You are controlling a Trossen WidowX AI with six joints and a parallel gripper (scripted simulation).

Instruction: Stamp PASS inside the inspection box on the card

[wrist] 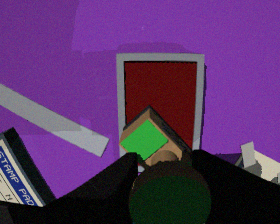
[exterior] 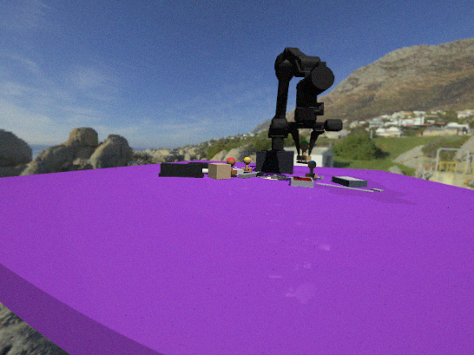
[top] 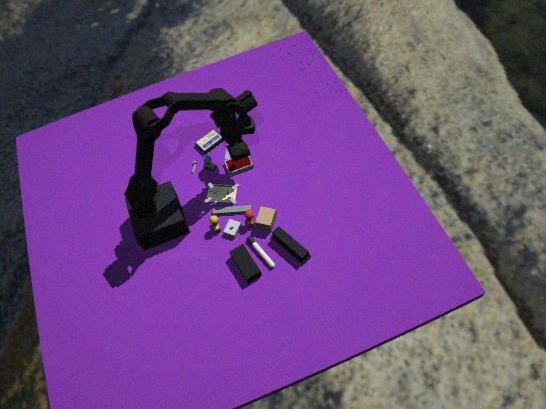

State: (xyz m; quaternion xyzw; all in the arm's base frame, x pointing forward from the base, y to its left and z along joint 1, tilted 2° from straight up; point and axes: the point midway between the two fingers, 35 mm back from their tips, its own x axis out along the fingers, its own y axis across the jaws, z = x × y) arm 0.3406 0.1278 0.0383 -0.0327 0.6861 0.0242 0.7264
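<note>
My gripper [exterior: 305,152] [wrist: 164,160] is shut on a wooden stamp with a dark green knob and a bright green patch [wrist: 144,140] on its base. The stamp is held in the air above the open red ink pad [top: 240,163] [exterior: 301,182] [wrist: 160,90], over the pad's near left part in the wrist view. A gap shows between stamp and pad in the exterior view. The stamp's underside is hidden. The pale card [top: 222,193] lies beside the pad, with light corner pieces on it; its print is too small to read.
A lid marked STAMP PAD [top: 208,141] [wrist: 17,175] and a blue-knobbed stamp [top: 208,161] [exterior: 312,169] are near the pad. A pale strip [wrist: 55,122] points toward it. Beyond the card are a grey bar [top: 232,210], yellow and red-knobbed stamps, a tan block [top: 265,218], a marker and two black blocks.
</note>
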